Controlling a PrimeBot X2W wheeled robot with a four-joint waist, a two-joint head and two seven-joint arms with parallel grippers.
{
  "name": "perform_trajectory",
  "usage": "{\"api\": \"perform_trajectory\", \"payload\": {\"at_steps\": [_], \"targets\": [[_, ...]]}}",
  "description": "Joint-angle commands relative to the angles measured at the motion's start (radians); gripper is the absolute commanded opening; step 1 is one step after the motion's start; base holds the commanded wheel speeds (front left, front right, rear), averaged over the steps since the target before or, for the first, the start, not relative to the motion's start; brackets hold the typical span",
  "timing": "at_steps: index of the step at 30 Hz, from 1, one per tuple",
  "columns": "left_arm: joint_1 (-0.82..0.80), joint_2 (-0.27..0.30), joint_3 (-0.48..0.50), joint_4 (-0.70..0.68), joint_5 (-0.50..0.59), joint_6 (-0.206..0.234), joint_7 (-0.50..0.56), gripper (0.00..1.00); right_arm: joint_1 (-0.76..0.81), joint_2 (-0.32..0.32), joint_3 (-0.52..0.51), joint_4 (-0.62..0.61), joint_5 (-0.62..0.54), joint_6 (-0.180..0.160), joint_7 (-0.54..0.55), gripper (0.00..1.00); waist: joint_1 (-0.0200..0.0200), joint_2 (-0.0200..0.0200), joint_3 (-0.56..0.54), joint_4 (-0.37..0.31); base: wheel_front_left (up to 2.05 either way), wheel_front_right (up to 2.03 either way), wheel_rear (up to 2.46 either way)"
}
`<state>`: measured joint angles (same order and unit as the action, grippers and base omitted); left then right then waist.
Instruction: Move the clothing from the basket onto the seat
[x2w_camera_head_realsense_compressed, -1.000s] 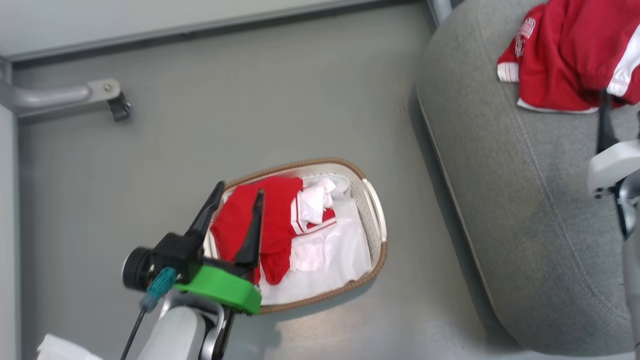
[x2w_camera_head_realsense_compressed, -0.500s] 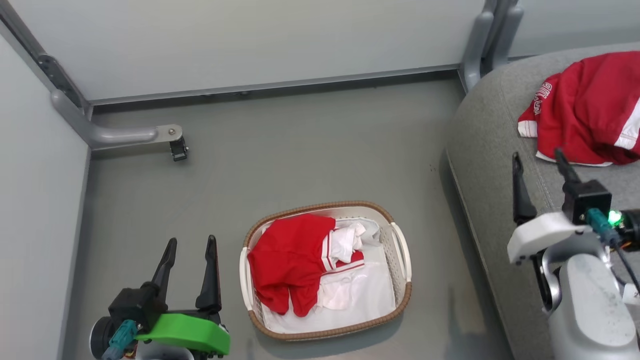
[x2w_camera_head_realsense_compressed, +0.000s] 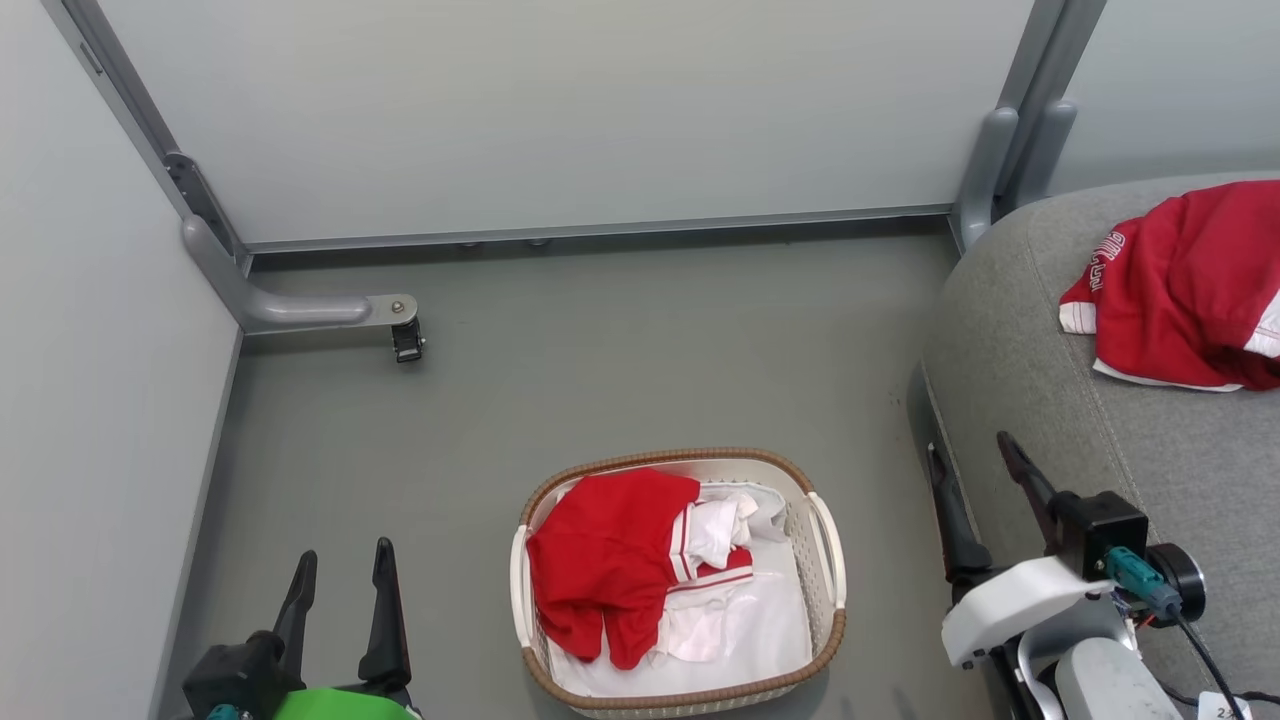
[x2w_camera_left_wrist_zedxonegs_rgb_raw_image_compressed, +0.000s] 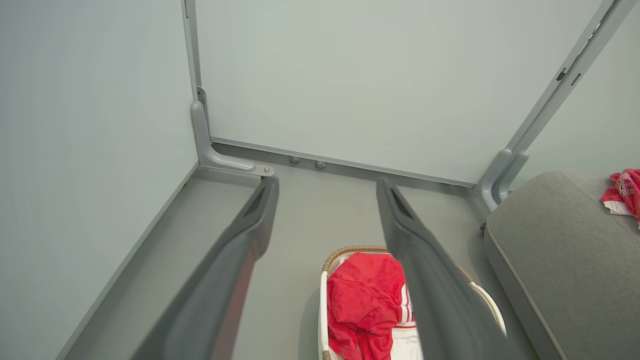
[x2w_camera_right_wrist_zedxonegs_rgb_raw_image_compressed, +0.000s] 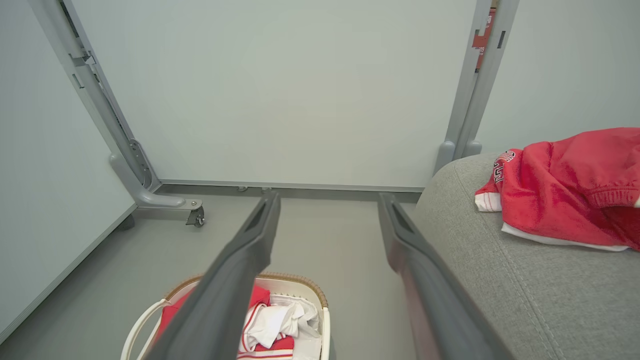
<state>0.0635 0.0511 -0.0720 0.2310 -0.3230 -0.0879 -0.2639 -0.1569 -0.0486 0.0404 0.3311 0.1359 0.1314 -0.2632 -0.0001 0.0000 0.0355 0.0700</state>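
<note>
The basket (x2w_camera_head_realsense_compressed: 828, 560) stands on the floor with red and white clothing (x2w_camera_head_realsense_compressed: 610, 560) heaped in its left half. A second red piece of clothing (x2w_camera_head_realsense_compressed: 1190, 290) lies on the grey seat (x2w_camera_head_realsense_compressed: 1050, 380) at the right. My left gripper (x2w_camera_head_realsense_compressed: 343, 555) is open and empty, low at the left and apart from the basket. My right gripper (x2w_camera_head_realsense_compressed: 970, 448) is open and empty at the seat's left edge. The left wrist view looks past my left gripper (x2w_camera_left_wrist_zedxonegs_rgb_raw_image_compressed: 326, 182) at the basket (x2w_camera_left_wrist_zedxonegs_rgb_raw_image_compressed: 324, 300) and its clothing (x2w_camera_left_wrist_zedxonegs_rgb_raw_image_compressed: 365, 300). In the right wrist view my right gripper (x2w_camera_right_wrist_zedxonegs_rgb_raw_image_compressed: 328, 197) frames the basket (x2w_camera_right_wrist_zedxonegs_rgb_raw_image_compressed: 300, 277) and the seat (x2w_camera_right_wrist_zedxonegs_rgb_raw_image_compressed: 500, 280).
A white liner sheet (x2w_camera_head_realsense_compressed: 760, 630) covers the basket's bottom. A grey metal frame foot with a caster (x2w_camera_head_realsense_compressed: 405, 335) juts onto the floor at the back left. Pale wall panels close the back and left; an upright post (x2w_camera_head_realsense_compressed: 1000, 160) stands by the seat.
The head camera has tilted up. My left gripper, earlier over the basket's red clothing, now sits left of the basket. My right gripper has drawn back from the clothing on the seat.
</note>
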Motion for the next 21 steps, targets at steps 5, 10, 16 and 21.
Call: {"api": "perform_trajectory", "payload": {"at_steps": [5,10,16,21], "targets": [[0.016,-0.001,0.010,-0.003,-0.012,0.002,-0.001,1.00,0.027,-0.004,0.024,-0.008,0.007,-0.001,-0.002,1.00,0.0001,0.0000,-0.009,-0.002,0.00,0.00,0.00],[0.017,-0.001,0.007,0.003,-0.011,0.000,-0.001,1.00,0.028,-0.004,0.027,-0.010,0.008,-0.001,-0.002,1.00,0.0001,0.0000,-0.015,-0.007,0.00,0.00,0.00],[0.020,-0.001,0.004,0.007,-0.005,-0.003,-0.001,1.00,0.034,-0.004,0.029,-0.017,0.012,-0.001,-0.002,1.00,0.0001,0.0000,-0.021,-0.008,0.00,0.00,0.00],[0.019,-0.001,0.000,0.012,-0.001,-0.003,-0.001,1.00,0.036,-0.004,0.033,-0.020,0.016,-0.001,-0.002,1.00,0.0001,0.0000,-0.023,-0.007,0.00,0.00,0.00]]}}
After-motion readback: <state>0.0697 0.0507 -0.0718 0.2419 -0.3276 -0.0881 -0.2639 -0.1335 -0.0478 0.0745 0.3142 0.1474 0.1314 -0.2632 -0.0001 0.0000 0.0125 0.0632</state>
